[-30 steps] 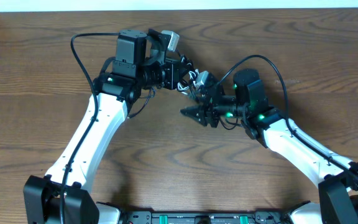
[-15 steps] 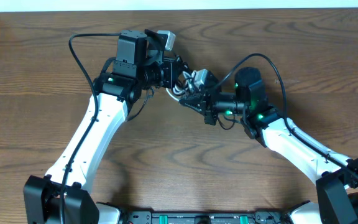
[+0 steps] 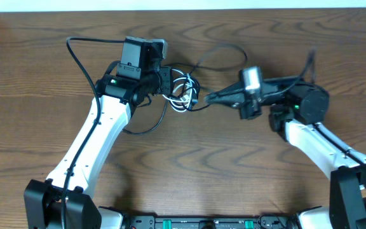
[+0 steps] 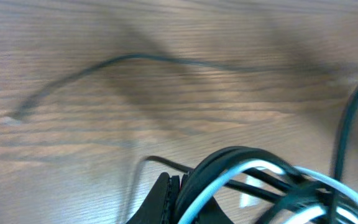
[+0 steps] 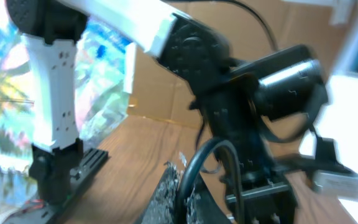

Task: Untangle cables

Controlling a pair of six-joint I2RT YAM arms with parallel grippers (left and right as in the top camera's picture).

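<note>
Left gripper (image 3: 172,89) clenches the tangled coil of black and white cables (image 3: 184,95) above mid table (image 3: 189,165), right gripper (image 3: 202,100) pinched onto a black strand beside it.

R fingers (image 5: 161,198) pinched on 1 black cable (image 5: 197,163), prob.; L arm (image 5: 55,81) behind, blurry.

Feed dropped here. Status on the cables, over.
Left pincer shut on cables, black and white bunched. Right pincer shut on black cable beside bunch. Not untangled. No obstruction seen.
</note>
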